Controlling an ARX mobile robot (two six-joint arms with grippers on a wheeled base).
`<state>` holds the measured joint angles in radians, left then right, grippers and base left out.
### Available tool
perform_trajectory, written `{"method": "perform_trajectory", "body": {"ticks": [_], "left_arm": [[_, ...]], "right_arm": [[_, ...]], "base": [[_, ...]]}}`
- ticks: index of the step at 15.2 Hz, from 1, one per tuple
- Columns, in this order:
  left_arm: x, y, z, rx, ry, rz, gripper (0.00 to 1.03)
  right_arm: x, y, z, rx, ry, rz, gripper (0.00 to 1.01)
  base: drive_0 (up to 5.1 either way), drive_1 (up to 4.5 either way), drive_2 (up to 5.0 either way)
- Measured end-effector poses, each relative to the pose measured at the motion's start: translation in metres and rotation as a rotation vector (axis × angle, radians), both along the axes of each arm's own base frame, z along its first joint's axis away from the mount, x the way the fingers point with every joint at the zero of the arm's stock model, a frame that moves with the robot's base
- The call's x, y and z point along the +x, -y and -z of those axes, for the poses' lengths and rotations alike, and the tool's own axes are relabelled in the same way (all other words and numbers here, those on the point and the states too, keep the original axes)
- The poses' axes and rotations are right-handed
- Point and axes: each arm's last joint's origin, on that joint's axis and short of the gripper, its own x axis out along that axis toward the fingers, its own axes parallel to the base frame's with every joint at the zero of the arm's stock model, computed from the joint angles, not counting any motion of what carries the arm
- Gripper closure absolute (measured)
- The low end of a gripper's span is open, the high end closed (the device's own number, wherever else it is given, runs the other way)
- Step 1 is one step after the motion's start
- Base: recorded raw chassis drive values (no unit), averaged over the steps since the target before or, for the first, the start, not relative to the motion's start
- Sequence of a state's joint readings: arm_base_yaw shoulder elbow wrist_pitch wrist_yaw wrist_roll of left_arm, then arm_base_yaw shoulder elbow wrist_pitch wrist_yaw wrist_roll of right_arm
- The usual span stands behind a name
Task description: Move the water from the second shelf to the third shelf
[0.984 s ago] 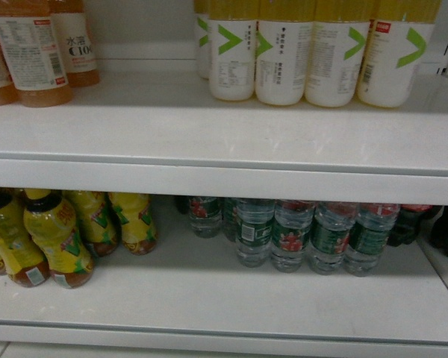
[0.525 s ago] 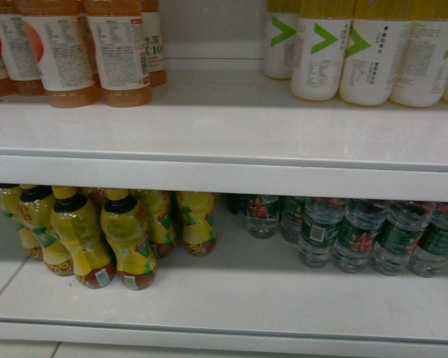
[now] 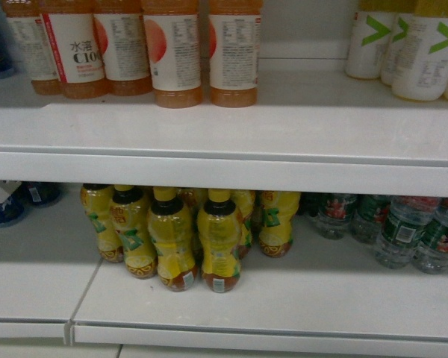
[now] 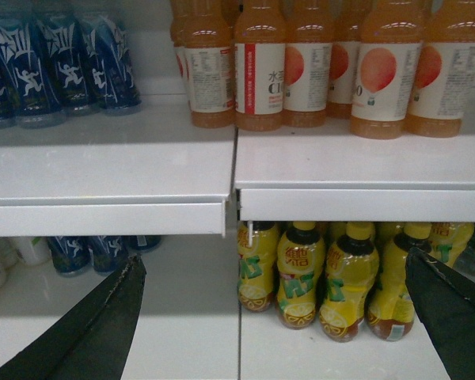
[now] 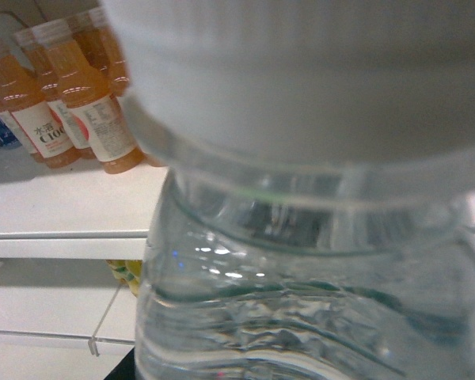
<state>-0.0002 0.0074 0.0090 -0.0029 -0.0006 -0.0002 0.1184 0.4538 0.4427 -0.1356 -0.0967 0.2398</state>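
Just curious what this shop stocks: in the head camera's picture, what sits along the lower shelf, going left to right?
Dark blue bottles at the far left, half in shadow → a cluster of yellow-labelled tea bottles → clear water bottles with green labels running out of the right edge.

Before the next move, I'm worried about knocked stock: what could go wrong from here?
The water bottle fills the right wrist view, hiding the grip and much of the shelving, so placing it would be near blind.
Orange drink bottles crowd the upper shelf, so they might be toppled.
The open left end effector faces the yellow bottles; advancing could bump them.
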Motion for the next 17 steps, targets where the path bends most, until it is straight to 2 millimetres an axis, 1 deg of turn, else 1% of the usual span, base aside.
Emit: {"method": "perform_trajectory", "body": {"ticks": [17], "left_arm": [[0.0000, 0.0000, 0.0001, 0.000, -0.001, 0.000, 0.05]], "right_arm": [[0.0001, 0.0000, 0.0001, 0.000, -0.001, 0.000, 0.58]], "base": [[-4.6, 2.18, 2.2]]}}
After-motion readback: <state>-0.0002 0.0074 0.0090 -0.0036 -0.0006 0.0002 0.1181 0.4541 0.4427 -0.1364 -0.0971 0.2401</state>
